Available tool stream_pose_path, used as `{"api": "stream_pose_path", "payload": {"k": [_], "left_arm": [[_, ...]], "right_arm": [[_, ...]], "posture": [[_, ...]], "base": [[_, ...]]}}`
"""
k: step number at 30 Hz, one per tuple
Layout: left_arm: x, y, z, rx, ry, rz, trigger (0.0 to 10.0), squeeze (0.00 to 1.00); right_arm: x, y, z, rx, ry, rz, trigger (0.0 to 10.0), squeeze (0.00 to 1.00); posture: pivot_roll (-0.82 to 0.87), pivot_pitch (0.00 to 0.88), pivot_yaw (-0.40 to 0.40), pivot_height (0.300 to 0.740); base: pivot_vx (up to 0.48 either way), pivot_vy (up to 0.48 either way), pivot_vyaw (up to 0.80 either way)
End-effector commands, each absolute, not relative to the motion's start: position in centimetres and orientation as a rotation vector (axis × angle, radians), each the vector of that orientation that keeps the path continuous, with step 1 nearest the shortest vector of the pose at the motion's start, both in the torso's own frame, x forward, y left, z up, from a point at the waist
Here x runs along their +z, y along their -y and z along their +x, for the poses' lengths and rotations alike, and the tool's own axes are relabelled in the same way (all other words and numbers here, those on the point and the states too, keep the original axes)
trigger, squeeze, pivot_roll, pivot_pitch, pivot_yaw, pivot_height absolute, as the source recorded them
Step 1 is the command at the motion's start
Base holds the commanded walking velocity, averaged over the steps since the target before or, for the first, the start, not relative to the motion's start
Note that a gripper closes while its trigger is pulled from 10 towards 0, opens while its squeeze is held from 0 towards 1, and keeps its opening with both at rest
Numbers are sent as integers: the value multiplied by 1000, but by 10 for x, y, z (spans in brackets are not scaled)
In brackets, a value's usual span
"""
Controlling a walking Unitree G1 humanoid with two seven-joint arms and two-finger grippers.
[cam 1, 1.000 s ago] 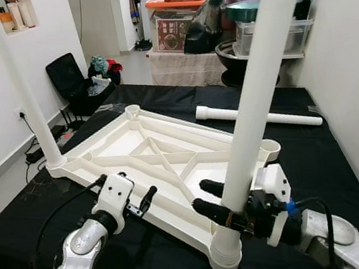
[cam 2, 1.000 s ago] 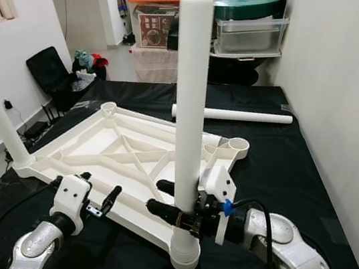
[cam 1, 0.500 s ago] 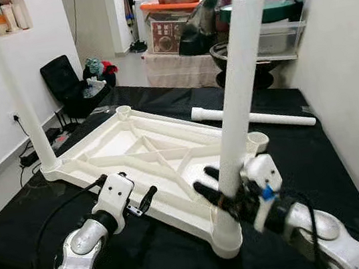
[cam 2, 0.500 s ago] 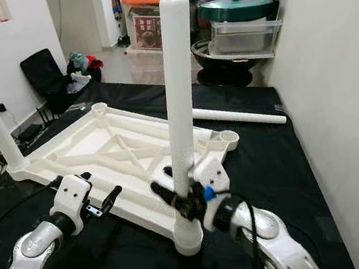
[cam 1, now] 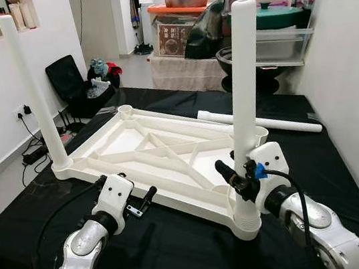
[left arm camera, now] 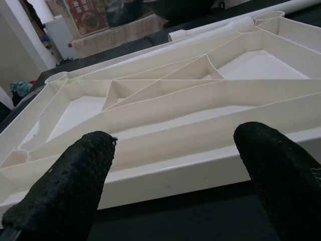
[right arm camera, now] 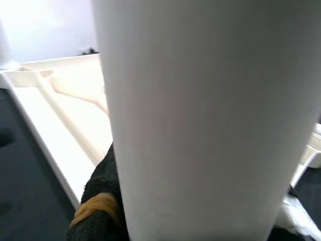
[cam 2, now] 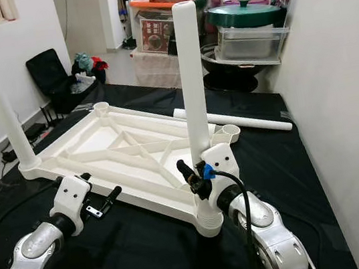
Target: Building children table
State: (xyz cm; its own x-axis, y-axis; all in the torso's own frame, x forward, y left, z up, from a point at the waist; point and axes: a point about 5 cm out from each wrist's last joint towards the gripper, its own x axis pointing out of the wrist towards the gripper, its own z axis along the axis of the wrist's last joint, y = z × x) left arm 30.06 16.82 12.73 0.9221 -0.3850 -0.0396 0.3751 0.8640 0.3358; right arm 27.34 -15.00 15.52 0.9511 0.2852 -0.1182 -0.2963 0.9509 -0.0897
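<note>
1. At the near right corner of the upside-down table top (cam 1: 148,154), your right gripper (cam 1: 235,181) pinches a white leg (cam 1: 243,91) low down. The leg stands straight up in its corner socket (cam 1: 246,216).
2. Your left gripper (cam 1: 143,201) is spread wide and holds nothing. It waits just beside the table top's near edge.
3. Past the table top, a spare leg (cam 1: 258,120) lies flat on the black cloth (cam 1: 171,257), long way pointing left to right.
4. Your right arm looks nearer to that spare leg, and two far sockets look empty.
</note>
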Motion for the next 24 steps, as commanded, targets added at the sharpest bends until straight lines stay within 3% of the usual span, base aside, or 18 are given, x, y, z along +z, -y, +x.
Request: {"api": "stream_pose_path", "payload": {"k": [1,5,11,15,24], "left_arm": [[124,-166,301,-401,22,333,10000,0],[124,-165,301,-400,23,331,10000,0],[124,-165,301,-398,23,330,10000,0],[124,-165,302,-397,22,329,10000,0],[124,-166,303,-393,22,329,10000,0]], "right_arm": [[97,179,265,124,-435,-116,10000,0],[97,191,272,-70,-434,-85,10000,0],[97,195,273,-150,-422,-57,10000,0],[89,204,267,-300,-458,-7,10000,0],[85,210,264,-384,-484,5,10000,0]], "posture": [[42,0,-81,740],[42,0,-81,740],[43,0,-84,740],[40,0,-78,740],[38,0,-77,740]], "base": [[0,0,0],[0,0,0],[0,0,0],[0,0,0],[0,0,0]]}}
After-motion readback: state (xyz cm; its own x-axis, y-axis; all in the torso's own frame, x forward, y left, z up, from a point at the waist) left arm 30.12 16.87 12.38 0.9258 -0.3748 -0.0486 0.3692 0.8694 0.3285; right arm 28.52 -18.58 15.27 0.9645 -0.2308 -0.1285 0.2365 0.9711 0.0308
